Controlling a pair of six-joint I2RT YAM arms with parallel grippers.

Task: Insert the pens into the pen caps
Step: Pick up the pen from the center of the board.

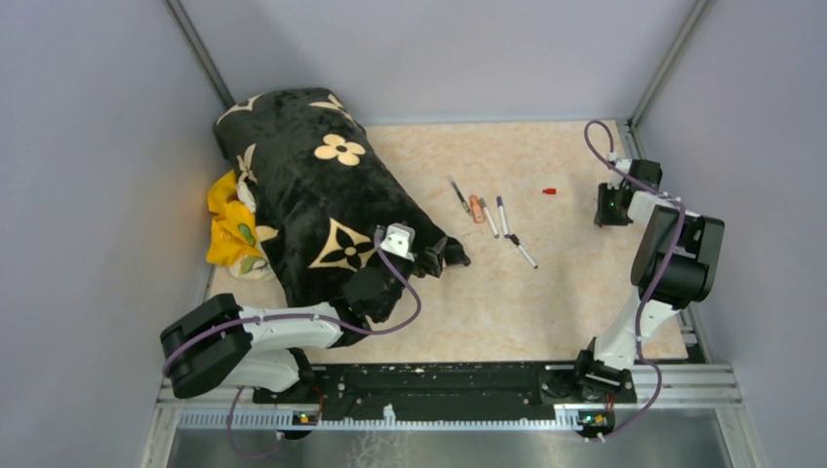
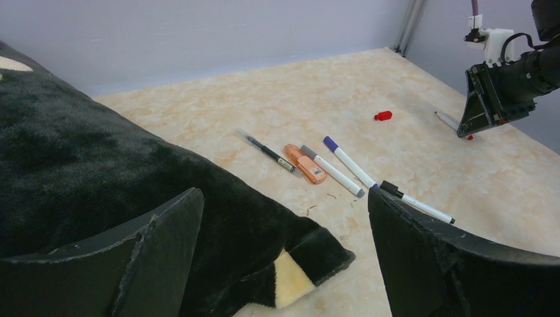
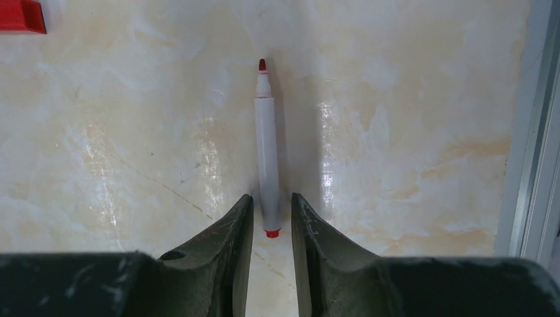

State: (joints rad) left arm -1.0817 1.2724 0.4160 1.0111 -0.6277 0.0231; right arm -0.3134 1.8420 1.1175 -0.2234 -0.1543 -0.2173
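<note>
Item under inspection: a white-barrelled red-tipped marker (image 3: 267, 142), uncapped. It lies flat on the table (image 1: 488, 302) near the right edge. In the right wrist view its nib points to 12 o'clock.

The right gripper (image 3: 271, 201) straddles the marker's tail end. The jaws are narrowed to little more than the barrel's width. One finger (image 3: 228, 244) lies against the barrel and a thin gap shows on the other side, so the marker is not clamped.

A loose red cap (image 1: 549, 191) sits apart from the marker, at about 10 o'clock from the right gripper in the overhead view.

Four more pens lie in a loose row at about 8 o'clock from the red cap:
- a thin dark pen (image 1: 459, 195)
- just beside it, a short orange marker (image 1: 476, 209)
- a grey-capped marker (image 1: 488, 216), touching or nearly touching the orange one
- a purple-capped marker (image 1: 502, 214)

A black-capped marker (image 1: 522, 251) lies at 5 o'clock from that row — its cap end close to the purple one's tail.

The left gripper (image 1: 441, 258) is at 8 o'clock from the row, at the edge of a black plush blanket (image 1: 312, 195) with cream flower motifs. Its jaws are spread fully wide and hold nothing.

A yellow cloth (image 1: 229, 229) shows at the blanket's 9 o'clock side.
</note>
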